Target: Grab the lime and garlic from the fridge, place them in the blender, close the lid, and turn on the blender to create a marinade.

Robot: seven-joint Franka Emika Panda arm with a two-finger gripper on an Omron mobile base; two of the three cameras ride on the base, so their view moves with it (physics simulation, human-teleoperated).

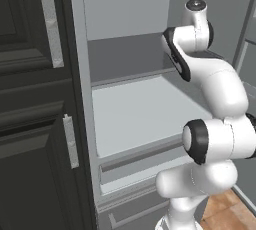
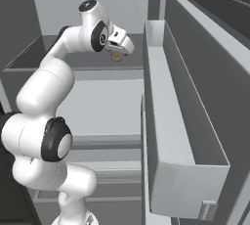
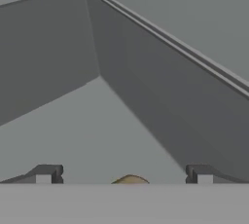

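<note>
One fridge [image 1: 87, 99], standing open: light grey frame, pale grey inner walls, flat shelves, a drawer low down. Its open door shows in the right base view, carrying a deep pale grey door bin [image 2: 168, 136]. Left of the fridge in the left base view stands one dark panelled cabinet [image 1: 30, 124] with silver handles. A patch of tan floor tiles lies at the lower right of that view.

One white robot arm [image 2: 44, 97] with dark joints, reaching into the fridge over the upper shelf [image 2: 53, 57].

One gripper [image 3: 124, 175], held just above that shelf near its back corner. Its jaws stand wide apart, with nothing clamped between them; the two dark fingertips [image 3: 46, 173] rise at either side in the hand view.

One small tan-yellow rounded item [image 2: 115, 57], resting on the upper shelf directly under the gripper. In the hand view its top [image 3: 130, 180] sits between the fingertips, untouched. By its tan colour it looks like the garlic, not the lime.
</note>
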